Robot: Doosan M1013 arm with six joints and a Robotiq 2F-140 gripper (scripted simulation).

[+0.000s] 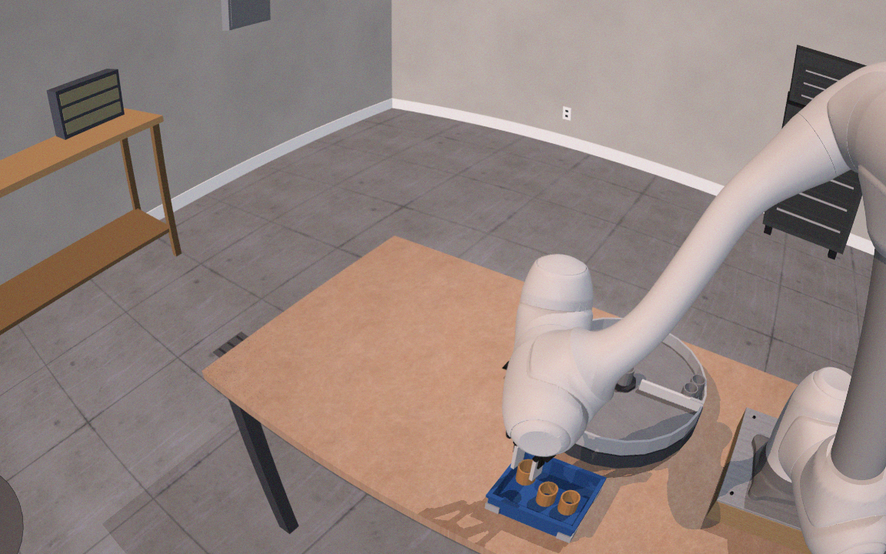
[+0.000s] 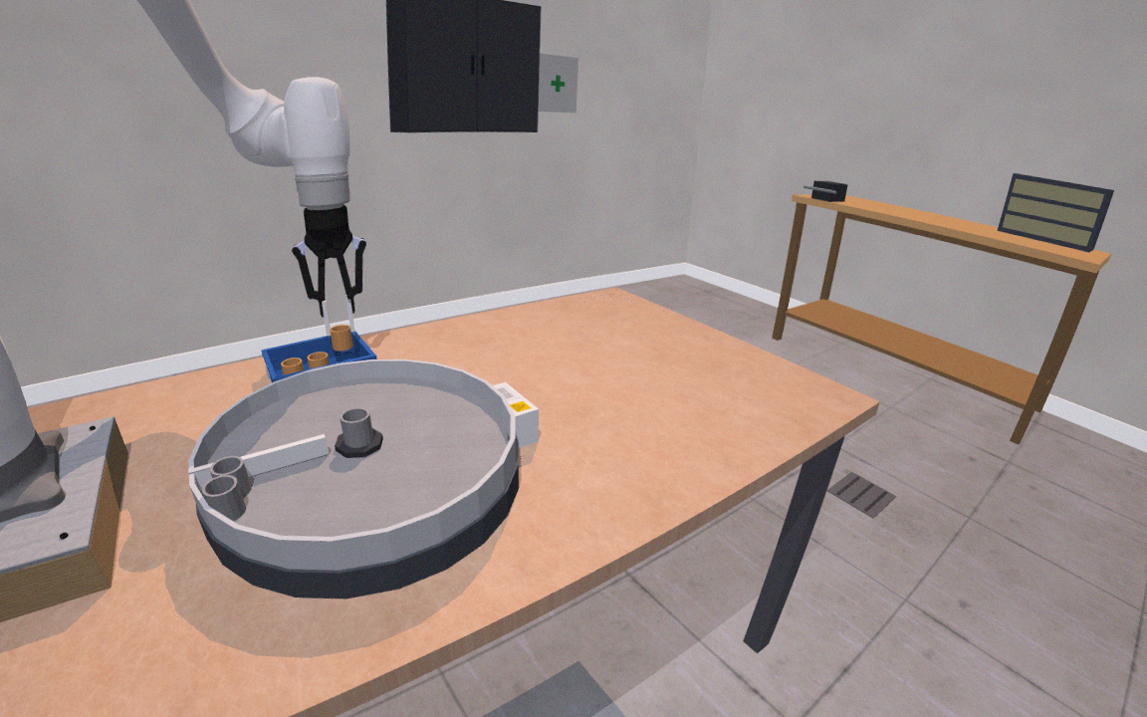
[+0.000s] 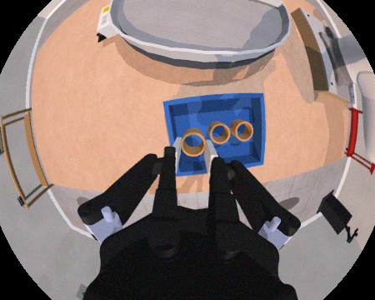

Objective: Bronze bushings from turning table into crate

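Note:
My gripper [image 1: 525,463] [image 2: 340,323] [image 3: 192,147] is shut on a bronze bushing [image 1: 524,475] [image 2: 341,339] [image 3: 193,152], held upright over one end of the blue crate [image 1: 528,520] [image 2: 267,363] [image 3: 262,125], a little above its floor. Two more bronze bushings [image 1: 546,501] [image 1: 567,509] [image 2: 318,359] [image 2: 292,366] [image 3: 225,136] [image 3: 249,133] stand side by side in the crate. Two steel bushings [image 2: 223,501] [image 2: 232,474] stand at the rim of the turning table [image 1: 628,448] [image 2: 417,472] [image 3: 204,54]. No bronze bushing shows on it. The arm hides part of it in the top view.
A grey cylinder [image 2: 355,429] stands on the dark hub of the turning table. A white bar [image 1: 666,394] [image 2: 288,453] runs from near the hub to the rim. A white box [image 2: 522,417] [image 3: 108,26] with a yellow label sits against the turning table's outside.

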